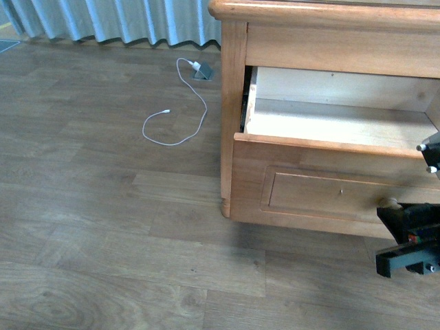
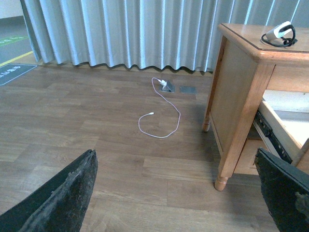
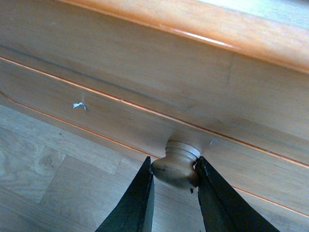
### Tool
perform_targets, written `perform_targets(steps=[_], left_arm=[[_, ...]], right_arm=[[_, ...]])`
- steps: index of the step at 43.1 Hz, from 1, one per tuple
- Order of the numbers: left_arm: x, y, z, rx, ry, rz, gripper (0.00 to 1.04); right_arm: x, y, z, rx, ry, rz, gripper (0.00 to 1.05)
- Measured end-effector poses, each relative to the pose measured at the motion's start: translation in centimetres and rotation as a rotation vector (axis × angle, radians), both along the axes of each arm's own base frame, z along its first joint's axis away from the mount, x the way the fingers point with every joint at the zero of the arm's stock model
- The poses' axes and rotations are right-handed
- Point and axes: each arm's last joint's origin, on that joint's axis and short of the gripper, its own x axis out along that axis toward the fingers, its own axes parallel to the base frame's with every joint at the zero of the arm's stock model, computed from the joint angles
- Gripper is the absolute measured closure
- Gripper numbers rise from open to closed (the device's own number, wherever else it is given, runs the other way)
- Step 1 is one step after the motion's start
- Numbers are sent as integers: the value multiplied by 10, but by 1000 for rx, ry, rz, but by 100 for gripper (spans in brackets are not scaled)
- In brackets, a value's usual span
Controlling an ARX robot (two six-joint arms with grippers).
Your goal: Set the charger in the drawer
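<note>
1. Right gripper (image 3: 175, 170) had its jaws clenched on the knob (image 3: 176, 162) of the drawer (image 1: 323, 146), which stood pulled out.
2. Left gripper (image 2: 175, 152) had its jaws spread wide, holding nothing, high over the floor left of the nightstand (image 2: 236, 92).
3. Charger (image 2: 279, 33) sat on top of the nightstand, not in the drawer.
4. Risks, my read:
   - The loose cable coil could snag or slip in a grab.
   - The white cable (image 1: 180, 117) on the far floor was a decoy.
   - More pull on the knob could yank the drawer off its runners.
</note>
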Motion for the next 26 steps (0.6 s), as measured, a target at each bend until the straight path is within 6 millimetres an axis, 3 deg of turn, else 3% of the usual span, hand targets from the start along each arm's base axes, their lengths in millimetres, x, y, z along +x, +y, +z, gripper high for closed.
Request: perform_targets(steps=[9,16,26], left_arm=[[0,0,0,0,0,0,6],[0,0,0,0,0,0,6],[0,0,0,0,0,0,6]], right_arm=[[-9,-3,2,23,16,27,82],[-12,-3,15,71,-8,87,58],[-24,-7,53,93,-53,108,12]])
